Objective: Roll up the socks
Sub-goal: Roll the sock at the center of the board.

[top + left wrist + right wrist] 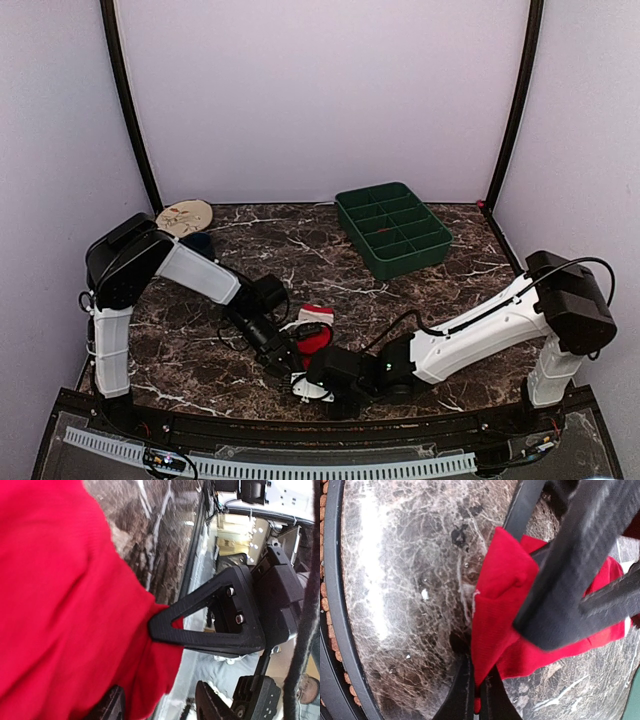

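Note:
A red sock [314,339] lies bunched near the table's front middle, with a white cuff edge [317,314] at its far end. I cannot tell two socks apart. My right gripper [319,374] is shut, and in the right wrist view [478,682] its fingers pinch a fold of the red sock [495,605]. My left gripper [290,360] is right beside it. In the left wrist view the left gripper [160,702] has its jaws apart, and the red sock [60,605] hangs against one finger [107,706]. The right gripper's black finger [210,625] presses into the fabric.
A green compartment tray [392,228] stands at the back right. A round wooden disc [186,215] and a dark blue object [198,241] lie at the back left. The table's front rail [300,462] runs just in front of both grippers.

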Robot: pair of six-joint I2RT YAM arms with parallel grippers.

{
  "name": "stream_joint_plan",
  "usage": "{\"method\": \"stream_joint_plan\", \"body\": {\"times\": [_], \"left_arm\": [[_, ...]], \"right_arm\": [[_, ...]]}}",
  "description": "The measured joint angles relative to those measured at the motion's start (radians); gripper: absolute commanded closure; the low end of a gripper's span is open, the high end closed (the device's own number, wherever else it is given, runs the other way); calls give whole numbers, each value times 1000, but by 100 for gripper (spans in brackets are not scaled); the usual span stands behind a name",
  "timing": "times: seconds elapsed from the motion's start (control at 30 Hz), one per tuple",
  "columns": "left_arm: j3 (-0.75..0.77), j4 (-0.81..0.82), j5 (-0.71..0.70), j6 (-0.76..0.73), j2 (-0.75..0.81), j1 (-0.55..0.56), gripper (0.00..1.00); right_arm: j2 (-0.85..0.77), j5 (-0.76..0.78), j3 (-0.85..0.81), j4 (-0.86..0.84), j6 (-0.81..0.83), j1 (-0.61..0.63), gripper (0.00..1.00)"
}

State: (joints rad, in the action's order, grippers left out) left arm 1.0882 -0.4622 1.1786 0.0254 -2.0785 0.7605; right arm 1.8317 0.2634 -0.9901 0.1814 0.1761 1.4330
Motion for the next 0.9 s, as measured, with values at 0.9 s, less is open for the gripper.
{"method": "stream_joint_plan", "body": {"times": [0.9], "left_arm": [[-429, 563, -508, 377, 458, -38, 52]], "right_arm": [[40, -29, -113, 159, 6, -11, 100]]}}
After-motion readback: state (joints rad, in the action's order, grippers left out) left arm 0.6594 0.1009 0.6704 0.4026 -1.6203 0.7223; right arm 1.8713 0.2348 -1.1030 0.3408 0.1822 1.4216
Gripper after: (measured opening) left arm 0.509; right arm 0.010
